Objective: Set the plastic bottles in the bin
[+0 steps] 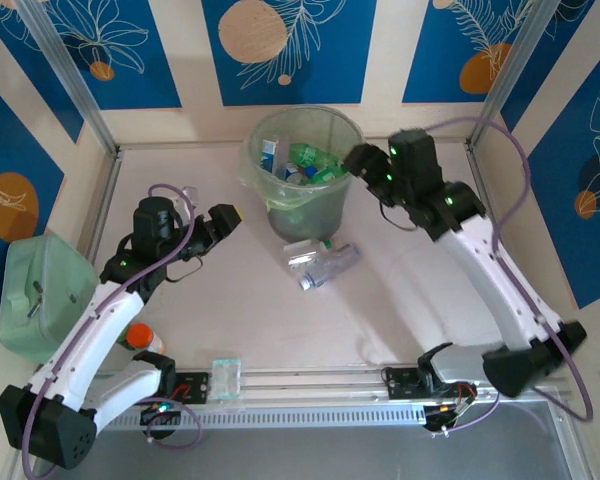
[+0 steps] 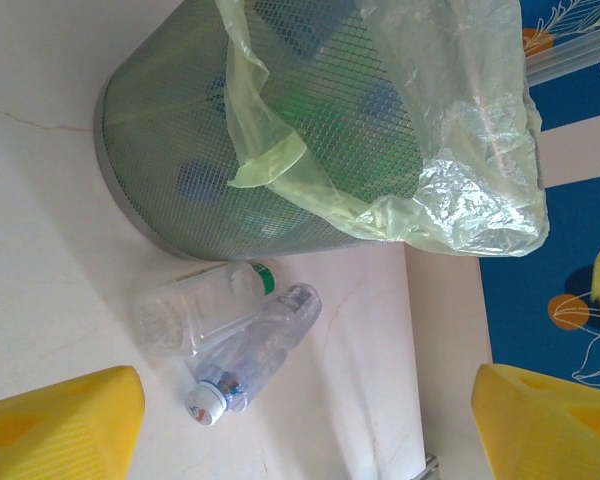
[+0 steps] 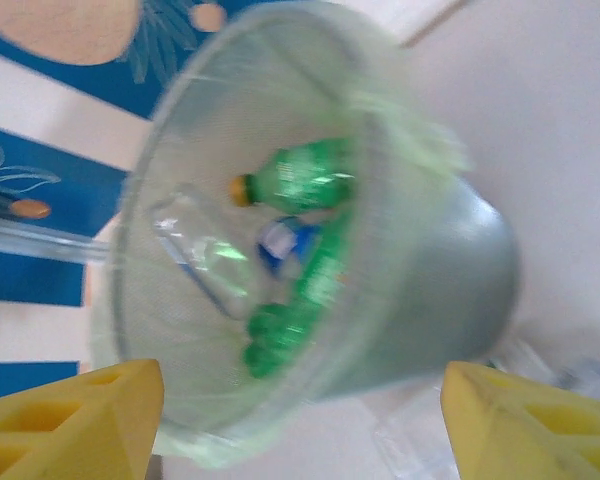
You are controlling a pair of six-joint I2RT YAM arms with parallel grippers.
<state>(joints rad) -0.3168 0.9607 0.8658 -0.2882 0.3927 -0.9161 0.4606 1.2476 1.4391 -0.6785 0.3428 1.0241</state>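
The bin (image 1: 302,170) is a round grey-green bucket with a meshed wall. Its thin, crinkled yellowish liner (image 2: 450,160) spills over the rim. It stands right beside the right claw (image 1: 360,160), which is spread wide and empty, the bin's mouth just ahead of it. Inside are at least two green bottles (image 3: 305,180) and one clear one, but blur hides the full count. Two more clear bottles lie touching on the counter (image 1: 210,310), ahead of the left claw (image 2: 305,430). One is green-capped (image 2: 205,305) and one white-capped (image 2: 255,350). The left claw is also released and holds nothing.
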